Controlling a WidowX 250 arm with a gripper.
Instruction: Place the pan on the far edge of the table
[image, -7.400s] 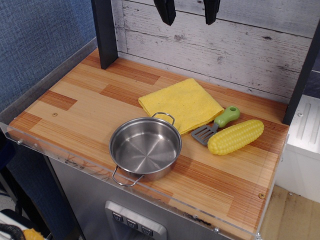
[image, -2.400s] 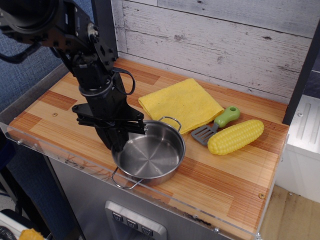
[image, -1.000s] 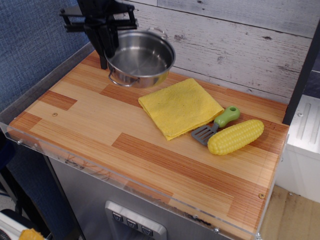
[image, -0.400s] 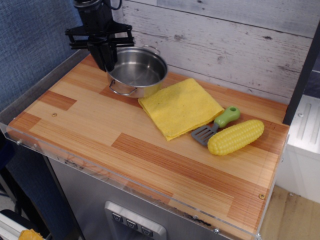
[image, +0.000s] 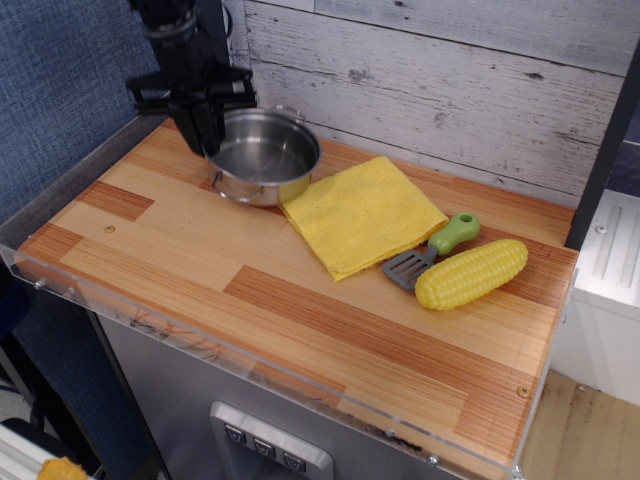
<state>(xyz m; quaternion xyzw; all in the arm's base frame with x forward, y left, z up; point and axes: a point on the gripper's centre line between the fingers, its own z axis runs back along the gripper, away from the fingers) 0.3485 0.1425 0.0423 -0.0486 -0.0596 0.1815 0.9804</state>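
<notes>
Gripping the left rim of the pan (image: 262, 155), the black gripper (image: 203, 128) comes down from above at the far left corner of the table (image: 150, 250), its fingers closed on the steel wall of the vessel. The pan sits level at the back of the tabletop, close to the whitewashed plank wall (image: 450, 90); whether its base already touches the wood or hangs just above it cannot be told from this view. One thin wire handle shows at its near side, another at the far rim.

Just to the right of the pan lies a yellow cloth (image: 363, 213), folded square; its left corner is right beside the pan's side, seemingly touching. Further right, a small spatula with a green handle (image: 432, 251) rests with its grey slotted blade against the cloth's right edge. A plastic corn cob (image: 471, 273) lies beside the spatula, touching or nearly touching it, near the right end of the table.

A dark upright post (image: 213, 60) stands behind the gripper at the back left corner, mostly hidden by the arm. The near half of the striped wood is bare up to the clear acrylic rim (image: 200, 345).
</notes>
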